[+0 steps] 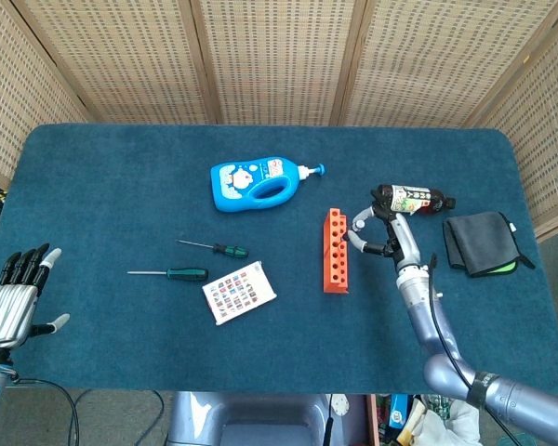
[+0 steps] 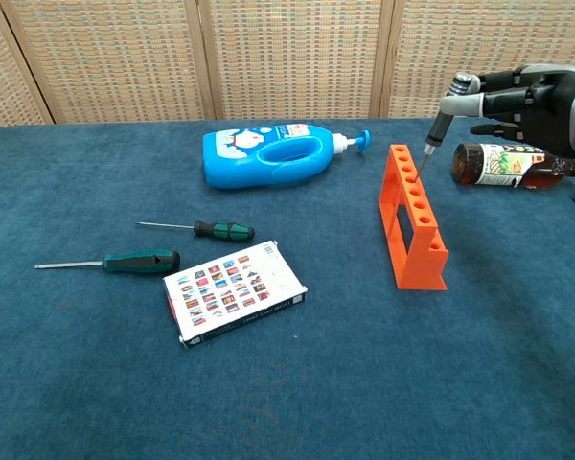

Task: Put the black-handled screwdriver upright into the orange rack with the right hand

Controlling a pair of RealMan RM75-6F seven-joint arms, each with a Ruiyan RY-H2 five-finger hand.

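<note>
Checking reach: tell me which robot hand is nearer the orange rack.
Right. The right robot hand hovers just beside the orange rack; the left robot hand hovers over the left table edge.

Blue bottle (image 2: pixel 274 155) label, brown bottle (image 2: pixel 506 165) label, both unreadable

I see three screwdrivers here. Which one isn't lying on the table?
The black-handled screwdriver. The right hand holds it tilted, tip down at the orange rack; both green-handled screwdrivers lie flat beside the card pack.
</note>
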